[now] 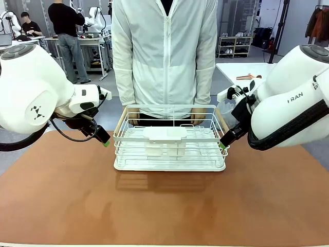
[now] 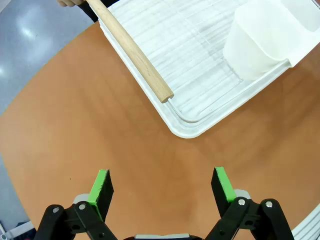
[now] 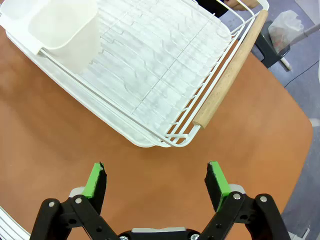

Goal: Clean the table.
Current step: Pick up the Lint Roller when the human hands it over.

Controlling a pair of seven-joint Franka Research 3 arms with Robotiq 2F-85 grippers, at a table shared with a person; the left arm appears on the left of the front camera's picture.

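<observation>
Resting on matte terracotta table (image 1: 154, 211): white wire rack (image 1: 169, 165), round wooden handles (image 3: 230, 70)

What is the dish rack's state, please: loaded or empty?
Empty of dishes: the dish rack has a bare wire floor; just a white cup hangs on its rim.

Wire dish rack (image 1: 169, 164), wooden handles (image 3: 227, 70), white caddy (image 1: 165, 140) on rim; person (image 1: 164, 51) behind.

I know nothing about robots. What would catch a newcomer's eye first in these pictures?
A white wire dish rack sits in the middle of the reddish-brown table. The left gripper and right gripper flank it, both open, while a person in a white jacket stands at the far side.
</observation>
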